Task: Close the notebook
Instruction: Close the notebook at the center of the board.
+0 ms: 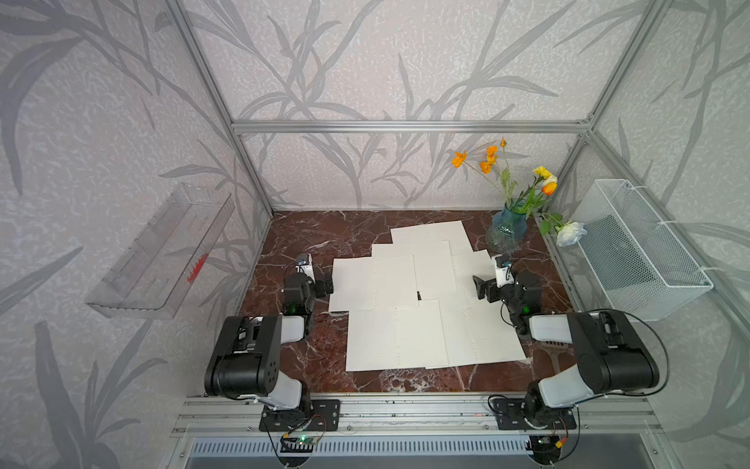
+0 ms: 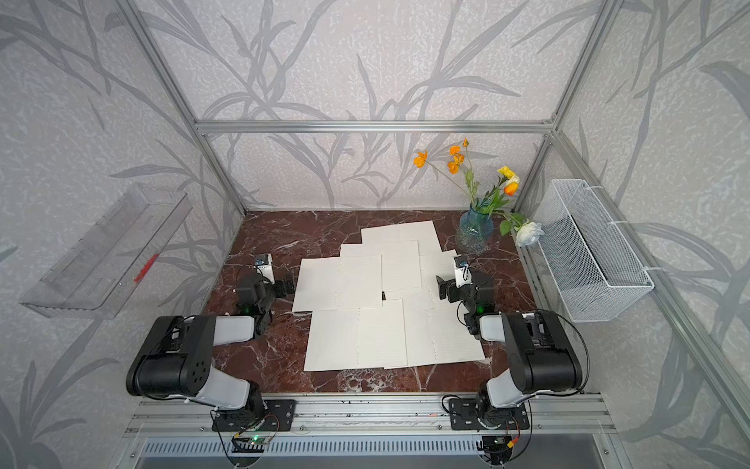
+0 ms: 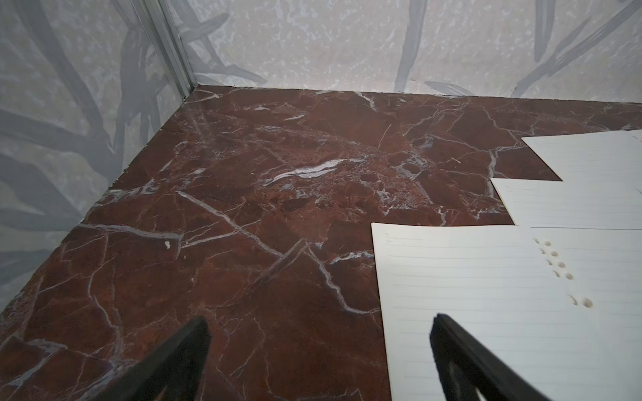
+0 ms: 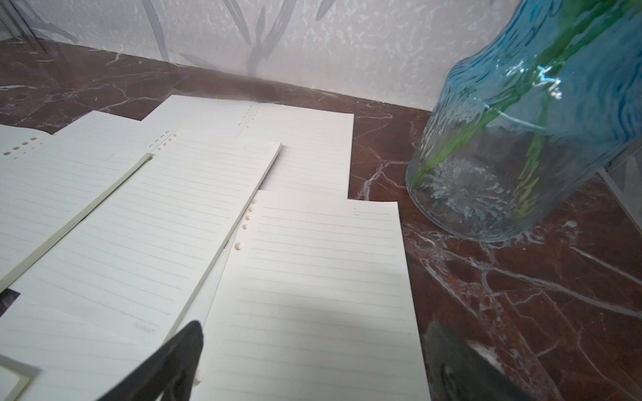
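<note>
The red-brown marble table (image 1: 308, 235) fills the cell floor. Across its middle, reaching toward 1 o'clock in both top views, lie several open notebooks (image 1: 395, 337) with cream lined pages, overlapping one another, flat, their punched holes showing along the centre folds; which of them is the task's one I cannot tell. At 3 o'clock a white mesh basket (image 1: 641, 251) hangs on the frame. At 2 o'clock stands a blue glass vase (image 1: 506, 231) with orange, yellow and white flowers, just beside the farthest pages. The left gripper (image 3: 319, 350) at 9 o'clock and the right gripper (image 4: 312, 357) at 3 o'clock both gape wide, holding nothing, each at the pages' edge
</note>
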